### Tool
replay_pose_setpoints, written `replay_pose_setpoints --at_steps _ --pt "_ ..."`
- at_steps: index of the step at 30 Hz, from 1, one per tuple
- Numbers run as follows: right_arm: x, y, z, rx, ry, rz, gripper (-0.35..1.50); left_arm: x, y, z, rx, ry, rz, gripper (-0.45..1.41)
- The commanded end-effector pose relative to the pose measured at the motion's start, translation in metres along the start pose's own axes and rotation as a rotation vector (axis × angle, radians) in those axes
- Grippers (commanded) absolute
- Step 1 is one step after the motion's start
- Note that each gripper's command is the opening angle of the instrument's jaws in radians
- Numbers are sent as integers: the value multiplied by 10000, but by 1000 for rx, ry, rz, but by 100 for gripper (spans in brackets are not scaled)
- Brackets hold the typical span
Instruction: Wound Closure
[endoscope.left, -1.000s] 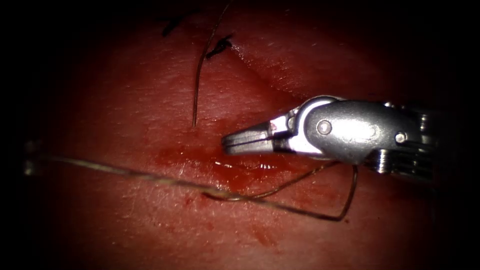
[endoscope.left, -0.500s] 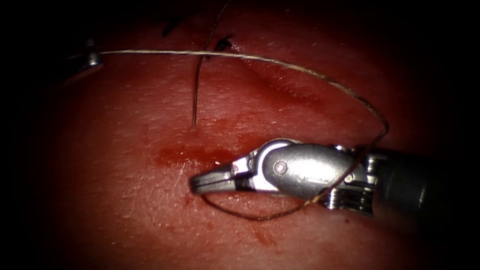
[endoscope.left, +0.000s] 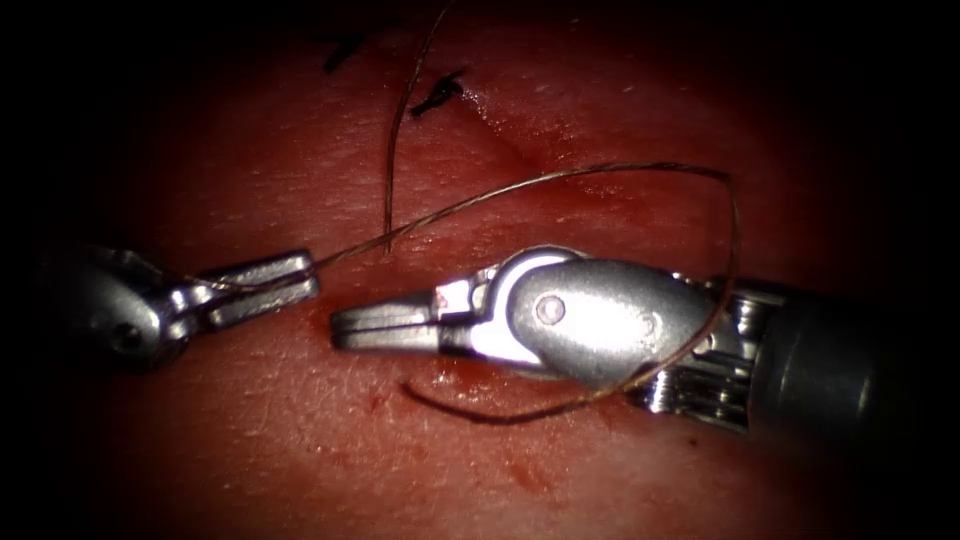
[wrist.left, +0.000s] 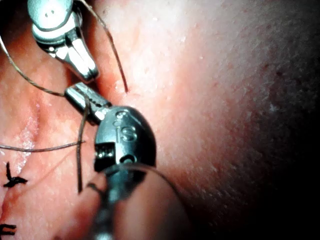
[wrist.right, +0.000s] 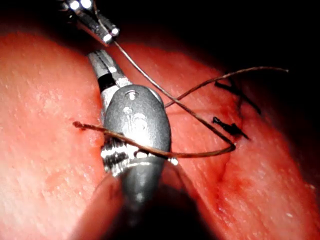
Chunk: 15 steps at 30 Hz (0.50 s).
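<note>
My left tool (endoscope.left: 268, 285) lies left of the cut (endoscope.left: 545, 160), jaws shut on the thread (endoscope.left: 560, 177). From there the thread arcs up and right, bends down around the right tool's wrist (endoscope.left: 700, 345) and runs back underneath to its entry in the tissue (endoscope.left: 407, 389). My right tool (endoscope.left: 350, 328) points left with jaws shut and nothing in them, its tip close to the left tool's. In the right wrist view the thread (wrist.right: 150, 147) crosses the right tool's body. The left wrist view has the left tool (wrist.left: 82, 96) holding the thread beside the right tool (wrist.left: 86, 70).
A loose thread end (endoscope.left: 392, 190) rises from the tissue just above the two tips. Black knots of earlier stitches (endoscope.left: 440, 95) sit farther up the cut. Red fluid (endoscope.left: 455, 378) wets the tissue under the right tool.
The left tool carried the thread from low left up over the right tool, then down near its tip, making a loop around its wrist. The right tool moved down and left.
</note>
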Motion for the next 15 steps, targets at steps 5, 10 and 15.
replay_pose_setpoints --at_steps 5,10,15 --pt "0 5 6 -2 4 -3 -35 -1 -5 -1 17 12 2 -45" --pt "1 9 5 -55 22 1 -35 -2 -14 1 41 24 9 -45" --pt "-3 16 8 -168 -28 10 -35 -9 -33 5 83 30 0 -45"
